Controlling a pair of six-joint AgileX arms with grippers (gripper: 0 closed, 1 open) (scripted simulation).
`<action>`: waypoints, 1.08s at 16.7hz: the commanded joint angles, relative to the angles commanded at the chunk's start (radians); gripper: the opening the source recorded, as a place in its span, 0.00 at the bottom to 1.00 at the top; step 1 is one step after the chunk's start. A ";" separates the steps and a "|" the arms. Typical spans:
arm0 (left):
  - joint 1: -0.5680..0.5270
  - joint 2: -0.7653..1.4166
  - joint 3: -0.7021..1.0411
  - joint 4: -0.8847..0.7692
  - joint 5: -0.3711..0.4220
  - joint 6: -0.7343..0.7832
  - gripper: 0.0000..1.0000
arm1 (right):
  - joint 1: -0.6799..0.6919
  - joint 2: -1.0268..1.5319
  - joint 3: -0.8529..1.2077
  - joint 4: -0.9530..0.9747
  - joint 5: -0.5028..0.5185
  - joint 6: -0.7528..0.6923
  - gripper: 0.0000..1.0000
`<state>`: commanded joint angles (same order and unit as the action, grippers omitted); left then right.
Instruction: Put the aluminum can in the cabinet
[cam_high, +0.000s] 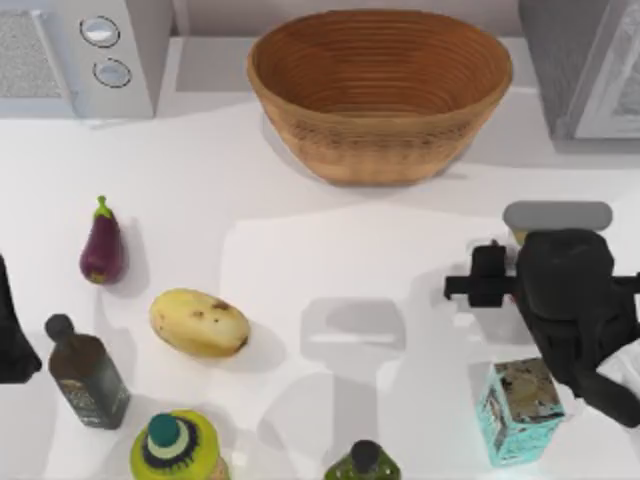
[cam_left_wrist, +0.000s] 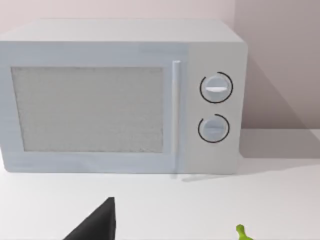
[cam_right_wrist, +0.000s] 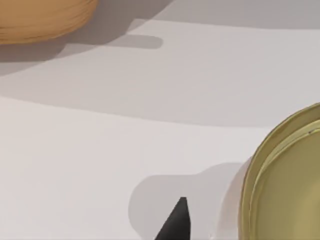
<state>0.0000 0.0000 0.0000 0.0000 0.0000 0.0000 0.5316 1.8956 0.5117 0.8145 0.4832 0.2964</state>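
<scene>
At tabletop right, under right gripper: aluminum can, gold top partly visible, fingers' spread indeterminate. Teal carton just nearer. Cabinet at far right corner. Left arm parked at left edge.

- The can is cut by the right wrist view's edge, so just part of its gold top shows; from above the right arm covers it.
- The cabinet is cut off at the top view's right corner.
- The microwave is cropped at the upper left.
- The left arm is a dark sliver at the left edge.
- Two bottles run off the bottom edge.
- The basket is clipped in the right wrist view.
- Whether either arm's fingers are parted cannot be told.
</scene>
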 joint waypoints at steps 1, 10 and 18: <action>0.000 0.000 0.000 0.000 0.000 0.000 1.00 | 0.000 0.000 0.000 0.000 0.000 0.000 0.00; 0.000 0.000 0.000 0.000 0.000 0.000 1.00 | -0.018 -0.062 0.034 -0.097 0.003 0.002 0.00; 0.000 0.000 0.000 0.000 0.000 0.000 1.00 | -0.012 -0.340 0.189 -0.521 0.000 0.001 0.00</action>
<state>0.0000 0.0000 0.0000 0.0000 0.0000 0.0000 0.5195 1.5556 0.7005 0.2935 0.4828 0.2972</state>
